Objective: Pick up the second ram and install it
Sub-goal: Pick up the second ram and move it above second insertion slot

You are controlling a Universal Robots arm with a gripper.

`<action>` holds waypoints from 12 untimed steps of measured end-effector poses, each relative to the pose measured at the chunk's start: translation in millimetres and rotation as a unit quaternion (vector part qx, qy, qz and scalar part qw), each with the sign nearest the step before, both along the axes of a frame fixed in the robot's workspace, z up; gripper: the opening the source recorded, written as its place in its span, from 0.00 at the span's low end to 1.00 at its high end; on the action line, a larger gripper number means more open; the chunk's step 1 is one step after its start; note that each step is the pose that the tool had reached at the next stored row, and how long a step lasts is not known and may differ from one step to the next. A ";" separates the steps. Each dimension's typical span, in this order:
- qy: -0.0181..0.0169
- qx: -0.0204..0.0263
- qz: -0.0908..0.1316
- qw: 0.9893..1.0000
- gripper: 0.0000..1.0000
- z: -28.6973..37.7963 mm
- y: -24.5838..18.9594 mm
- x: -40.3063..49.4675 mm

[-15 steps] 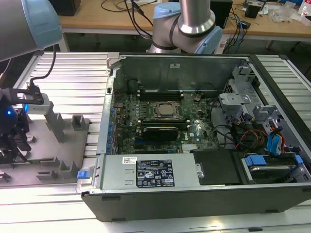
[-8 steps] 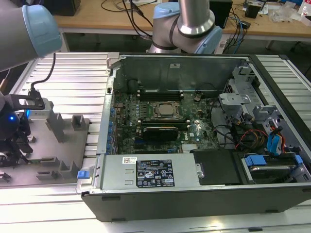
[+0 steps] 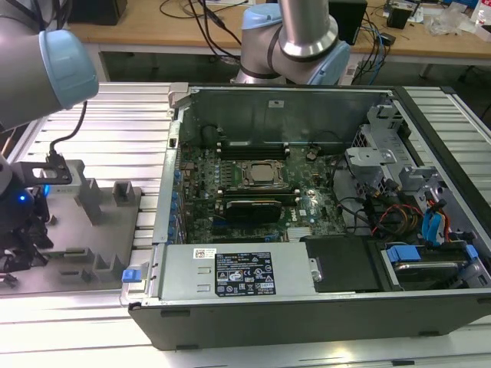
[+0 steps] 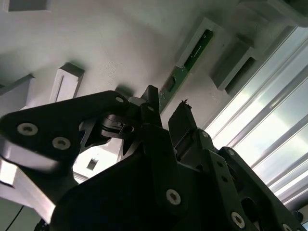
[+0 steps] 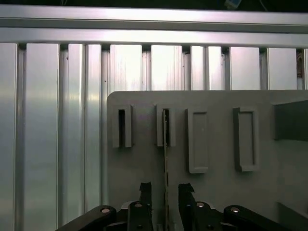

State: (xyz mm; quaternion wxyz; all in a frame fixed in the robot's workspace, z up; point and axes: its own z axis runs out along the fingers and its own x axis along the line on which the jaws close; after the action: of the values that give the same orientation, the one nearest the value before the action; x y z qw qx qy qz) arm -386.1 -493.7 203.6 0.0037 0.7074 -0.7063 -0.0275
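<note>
Gripper [image 5: 165, 188] spread, straddling second ram [image 5: 166, 144], edge-up in grey tray [image 5: 134, 168] at exterior view's left; centre first, squeeze squarely.

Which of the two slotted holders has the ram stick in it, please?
The slotted holder next to the plain blocks: the second ram runs from it toward the claw; the other holder is empty.

Slotted aluminium table [image 3: 107, 123] carries everything. Hard glare off its slats along the near edge, and the ribs [image 5: 48, 144] are bright in the first wrist view. Behind the far edge is a wooden bench [image 3: 153, 32] with dark cables [image 3: 205, 31] draped over its front. Black box [image 3: 96, 9] sits toward the exterior view's left, blue cables [image 3: 374, 47] toward its right. Dark under the bench.
</note>
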 end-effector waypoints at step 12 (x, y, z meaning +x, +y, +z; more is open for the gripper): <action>0.000 0.000 0.000 1.000 0.13 -1.2 -0.1 0.0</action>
State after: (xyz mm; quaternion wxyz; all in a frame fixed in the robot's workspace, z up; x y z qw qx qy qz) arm -386.1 -493.8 202.4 0.0037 0.7075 -0.7061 -0.0275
